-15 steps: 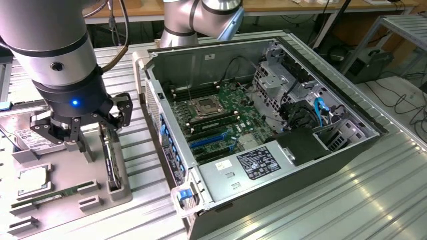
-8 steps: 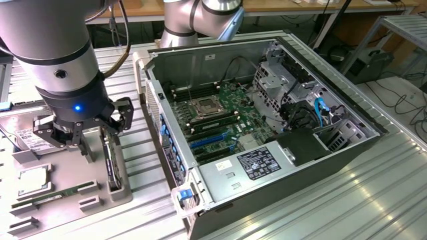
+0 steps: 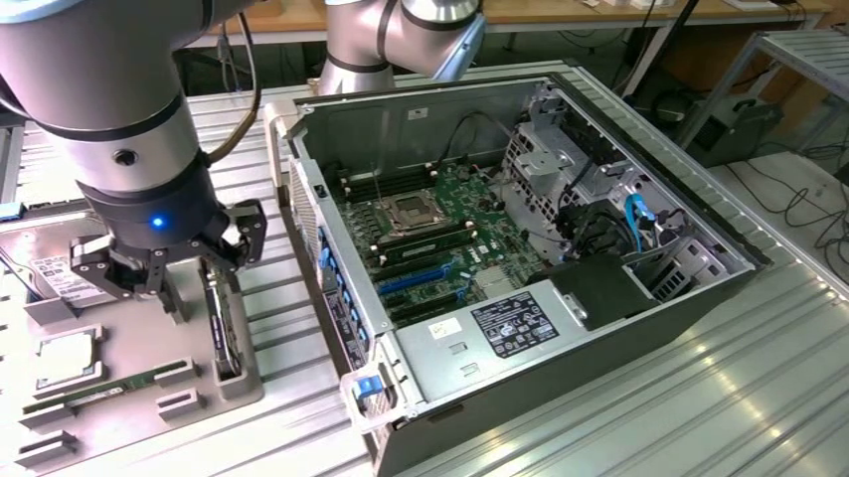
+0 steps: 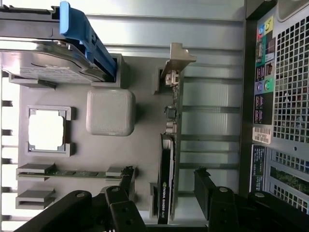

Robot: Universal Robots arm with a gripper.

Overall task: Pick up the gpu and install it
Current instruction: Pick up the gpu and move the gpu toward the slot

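The gpu (image 4: 167, 169) is a thin black card standing on its long edge in a slot of the grey parts tray (image 4: 142, 145), its silver bracket (image 4: 176, 60) at the far end. My gripper (image 4: 165, 186) is open just above it, one dark finger on each side of the card and neither touching it. From outside, the gripper (image 3: 197, 298) hangs over the gpu (image 3: 223, 333) on the tray (image 3: 133, 333), at the exterior view's left of the open computer case (image 3: 531, 129).
The tray also carries a hard drive (image 4: 43, 58) with a blue clip, a CPU (image 4: 47, 128), a green RAM stick (image 4: 72, 172) and a grey block (image 4: 110, 112). Inside the case the motherboard (image 3: 444, 234) shows blue slots (image 3: 412, 280). The case's rear panel (image 4: 280, 96) is close by.
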